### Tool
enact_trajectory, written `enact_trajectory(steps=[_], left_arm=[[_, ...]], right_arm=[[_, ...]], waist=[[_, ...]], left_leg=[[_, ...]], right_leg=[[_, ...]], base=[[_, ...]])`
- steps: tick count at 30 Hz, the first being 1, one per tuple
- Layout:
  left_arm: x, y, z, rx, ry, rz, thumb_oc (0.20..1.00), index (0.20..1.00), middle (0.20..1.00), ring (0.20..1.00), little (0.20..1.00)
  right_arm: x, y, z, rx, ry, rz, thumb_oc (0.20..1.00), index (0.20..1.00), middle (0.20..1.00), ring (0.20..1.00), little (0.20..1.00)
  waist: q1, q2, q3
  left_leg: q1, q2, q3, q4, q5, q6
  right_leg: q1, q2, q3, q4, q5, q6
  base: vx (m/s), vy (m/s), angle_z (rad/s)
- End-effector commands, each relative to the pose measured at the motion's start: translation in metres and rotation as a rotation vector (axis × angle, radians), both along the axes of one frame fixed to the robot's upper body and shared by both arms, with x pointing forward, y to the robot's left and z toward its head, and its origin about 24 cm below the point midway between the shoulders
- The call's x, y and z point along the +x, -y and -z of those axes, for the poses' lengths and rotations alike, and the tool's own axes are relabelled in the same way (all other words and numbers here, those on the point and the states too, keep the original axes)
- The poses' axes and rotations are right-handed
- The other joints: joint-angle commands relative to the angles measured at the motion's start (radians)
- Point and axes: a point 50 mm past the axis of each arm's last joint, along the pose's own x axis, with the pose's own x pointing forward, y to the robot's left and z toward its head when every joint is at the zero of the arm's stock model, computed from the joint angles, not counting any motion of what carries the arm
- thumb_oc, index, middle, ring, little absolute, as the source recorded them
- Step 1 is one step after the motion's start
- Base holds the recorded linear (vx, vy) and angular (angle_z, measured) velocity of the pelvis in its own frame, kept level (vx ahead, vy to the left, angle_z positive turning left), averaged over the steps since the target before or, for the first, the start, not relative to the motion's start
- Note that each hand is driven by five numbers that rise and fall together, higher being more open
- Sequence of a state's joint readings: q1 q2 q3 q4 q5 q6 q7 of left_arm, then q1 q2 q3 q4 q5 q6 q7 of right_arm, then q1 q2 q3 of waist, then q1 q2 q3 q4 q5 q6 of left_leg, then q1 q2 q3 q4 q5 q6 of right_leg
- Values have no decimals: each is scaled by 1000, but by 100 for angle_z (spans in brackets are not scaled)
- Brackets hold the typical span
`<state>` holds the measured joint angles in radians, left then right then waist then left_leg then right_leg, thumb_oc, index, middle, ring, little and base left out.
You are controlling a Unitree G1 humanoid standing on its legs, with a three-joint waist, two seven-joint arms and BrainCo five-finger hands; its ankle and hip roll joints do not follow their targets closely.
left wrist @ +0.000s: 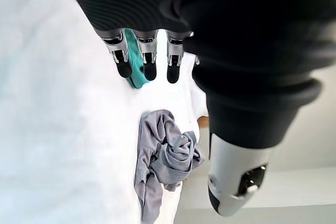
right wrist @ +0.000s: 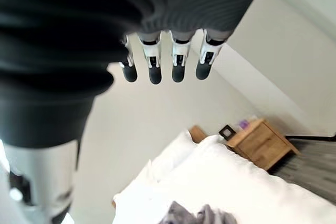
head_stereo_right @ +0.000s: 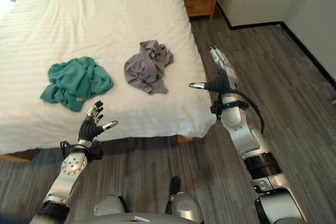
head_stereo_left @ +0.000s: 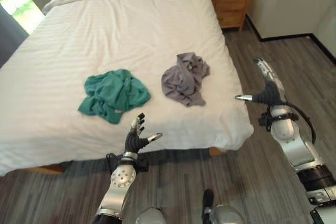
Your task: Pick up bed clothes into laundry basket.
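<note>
Fingers (head_stereo_left: pixel 139 122) of the left hand (head_stereo_left: pixel 135 139) stand straight and spread, thumb held out to the side, holding nothing; this hand hovers at the foot edge of the bed (head_stereo_left: pixel 105 30), just short of the green garment (head_stereo_left: pixel 113 94). That green garment lies crumpled on the white cover, on the left part of the near end of the bed. To its right, apart from it with bare cover between them, a grey garment (head_stereo_left: pixel 185 78) lies bunched up, closer to the bed's right edge; the left wrist view shows it past the left hand's fingertips, with a strip of the green cloth beside them. Further right, beyond the corner of the bed and over the grey wood floor (head_stereo_left: pixel 273 56), the right hand (head_stereo_left: pixel 266 88) is raised with its fingers (head_stereo_left: pixel 262 66) straight and pointing away toward the wall, thumb stuck out toward the bed, gripping nothing and touching neither garment. At the far right corner of the bed stands a wooden nightstand (head_stereo_left: pixel 231 3) against the wall, and a pillow (right wrist: pixel 173 156) lies at the head of the bed.
</note>
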<state>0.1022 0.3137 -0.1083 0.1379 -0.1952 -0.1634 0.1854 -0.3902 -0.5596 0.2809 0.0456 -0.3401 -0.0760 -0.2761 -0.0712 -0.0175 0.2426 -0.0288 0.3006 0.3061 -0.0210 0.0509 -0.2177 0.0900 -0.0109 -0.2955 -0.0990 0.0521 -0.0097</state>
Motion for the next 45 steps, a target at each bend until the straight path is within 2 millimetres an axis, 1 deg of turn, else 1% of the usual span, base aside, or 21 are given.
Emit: enact_trajectory(steps=[1, 2, 4, 7, 10, 14, 17, 18, 21, 22, 27, 29, 30, 31, 34, 36, 37, 40, 43, 44, 45], left_arm=[[-1, -9, -21, -34, 108, -36, 1000, 1000, 1000, 1000, 1000], [-2, -9, -20, -34, 106, -36, 1000, 1000, 1000, 1000, 1000], [-9, -6, -11, -39, 55, -6, 1000, 1000, 1000, 1000, 1000], [-10, -4, -9, -38, 47, 15, 1000, 1000, 1000, 1000, 1000], [-9, -4, -11, -41, 62, 51, 1000, 1000, 1000, 1000, 1000], [-4, -7, -21, -28, 93, 108, 1000, 1000, 1000, 1000, 1000], [5, -12, -37, -27, 152, 153, 1000, 1000, 1000, 1000, 1000], [7, -15, -44, -42, 177, 160, 1000, 1000, 1000, 1000, 1000], [10, -17, -51, -69, 208, 180, 1000, 1000, 1000, 1000, 1000], [12, -19, -58, -76, 237, 182, 1000, 1000, 1000, 1000, 1000], [18, -31, -84, -61, 343, 172, 1000, 1000, 1000, 1000, 1000], [19, -33, -90, -68, 367, 167, 1000, 1000, 1000, 1000, 1000], [19, -36, -101, -93, 414, 169, 1000, 1000, 1000, 1000, 1000], [19, -36, -101, -94, 414, 168, 1000, 1000, 1000, 1000, 1000], [9, -36, -128, -132, 528, 240, 1000, 1000, 1000, 1000, 1000], [7, -38, -131, -130, 538, 251, 1000, 1000, 1000, 1000, 1000], [5, -41, -148, -98, 601, 277, 1000, 1000, 1000, 1000, 1000], [3, -42, -158, -87, 636, 292, 1000, 1000, 1000, 1000, 1000], [-4, -46, -174, -59, 701, 303, 1000, 1000, 1000, 1000, 1000], [-4, -46, -174, -59, 700, 304, 1000, 1000, 1000, 1000, 1000], [-9, -50, -175, -28, 706, 284, 1000, 1000, 1000, 1000, 1000]], right_arm=[[-12, -18, -15, -9, 106, -91, 1000, 1000, 1000, 1000, 1000], [-12, -18, -14, -10, 104, -92, 1000, 1000, 1000, 1000, 1000], [-10, -50, -18, -68, 128, -192, 1000, 1000, 1000, 1000, 1000], [-3, -65, -14, -96, 108, -219, 1000, 1000, 1000, 1000, 1000], [15, -72, -5, -183, 74, -186, 1000, 1000, 1000, 1000, 1000], [37, -75, -10, -287, 64, -140, 1000, 1000, 1000, 1000, 1000], [57, -57, -46, -418, 145, -48, 1000, 1000, 1000, 1000, 1000], [69, -42, -69, -506, 190, 34, 1000, 1000, 1000, 1000, 1000], [82, -17, -95, -591, 212, 160, 1000, 1000, 1000, 1000, 1000], [87, 1, -108, -645, 211, 238, 1000, 1000, 1000, 1000, 1000], [92, 47, -134, -828, 168, 438, 1000, 1000, 1000, 1000, 1000], [92, 58, -133, -851, 132, 476, 1000, 1000, 1000, 1000, 1000], [93, 73, -128, -846, 59, 519, 1000, 1000, 1000, 1000, 1000], [93, 72, -128, -846, 59, 518, 1000, 1000, 1000, 1000, 1000], [94, 83, -94, -885, -104, 498, 1000, 1000, 1000, 1000, 1000], [93, 85, -87, -889, -131, 494, 1000, 1000, 1000, 1000, 1000], [91, 92, -76, -884, -195, 498, 1000, 1000, 1000, 1000, 1000], [90, 94, -68, -873, -229, 485, 1000, 1000, 1000, 1000, 1000], [71, 126, -41, -897, -342, 495, 1000, 1000, 1000, 1000, 1000], [71, 126, -41, -897, -342, 496, 589, 589, 589, 589, 589], [57, 139, -26, -923, -394, 479, 200, 200, 200, 200, 200]], waist=[[51, -6, 10], [50, -5, 11], [62, -1, -19], [77, -4, -23], [110, -16, -19], [148, -27, -5], [173, -31, 26], [183, -20, 38], [191, 2, 59], [197, 19, 73], [211, 68, 110], [209, 78, 112], [210, 93, 119], [209, 93, 119], [210, 109, 108], [209, 109, 105], [197, 109, 88], [187, 105, 77], [148, 99, 60], [149, 99, 60], [130, 97, 57]], left_leg=[[109, -24, 7, -11, 19, 30], [122, -26, 10, -28, 28, 30], [166, -43, 44, -66, 28, 36], [161, -46, 48, -66, 25, 39], [141, -53, 45, -66, 24, 40], [84, -61, 21, -66, 34, 39], [-2, -59, -2, -66, 55, 23], [-47, -58, -11, -66, 71, 9], [-113, -55, -18, -66, 93, -8], [-162, -49, -18, -66, 111, -21], [-283, -32, -16, -66, 159, -44], [-300, -29, -16, -66, 159, -44], [-312, -19, -15, -66, 168, -44], [-313, -19, -15, -66, 168, -44], [-282, -15, -9, -66, 171, -44], [-268, -15, -6, -66, 169, -44], [-236, -16, 1, -66, 161, -44], [-200, -17, 11, -66, 155, -41], [-127, -22, 34, -66, 132, -34], [-127, -21, 34, -66, 132, -34], [-94, -24, 43, -66, 118, -27]], right_leg=[[5, -155, 0, 12, -55, 160], [9, -154, 0, 12, -56, 160], [24, -153, 6, 12, -49, 157], [23, -158, 12, 12, -48, 159], [16, -173, 5, 12, -44, 171], [-15, -185, -11, 12, -36, 185], [-75, -191, -33, 12, -25, 192], [-111, -194, -44, 12, -19, 192], [-164, -200, -56, 12, -11, 198], [-208, -202, -62, 12, -5, 205], [-309, -214, -80, 12, 14, 223], [-321, -214, -85, 12, 10, 227], [-328, -208, -82, 12, 3, 230], [-328, -208, -82, 12, 3, 230], [-302, -196, -74, 12, -6, 223], [-291, -195, -70, 12, -8, 222], [-264, -194, -63, 12, -15, 218], [-242, -191, -52, 12, -16, 212], [-195, -193, -42, 12, -30, 209], [-196, -193, -41, 12, -29, 208], [-175, -195, -33, 12, -35, 211]], base=[[113, 67, -85], [209, 96, -61], [232, 88, -27], [101, 53, 2], [102, 44, 50], [23, -5, 37], [-83, -72, 28], [-86, -25, 59], [-92, -25, 57], [-122, -39, 27], [-108, -35, 18], [-61, -10, 4], [-28, -2, -3], [-44, -6, -1], [0, 0, 0], [39, 2, -3], [76, 17, -3], [68, 28, -6], [48, 43, -17], [47, 43, -15], [56, 47, -17]])
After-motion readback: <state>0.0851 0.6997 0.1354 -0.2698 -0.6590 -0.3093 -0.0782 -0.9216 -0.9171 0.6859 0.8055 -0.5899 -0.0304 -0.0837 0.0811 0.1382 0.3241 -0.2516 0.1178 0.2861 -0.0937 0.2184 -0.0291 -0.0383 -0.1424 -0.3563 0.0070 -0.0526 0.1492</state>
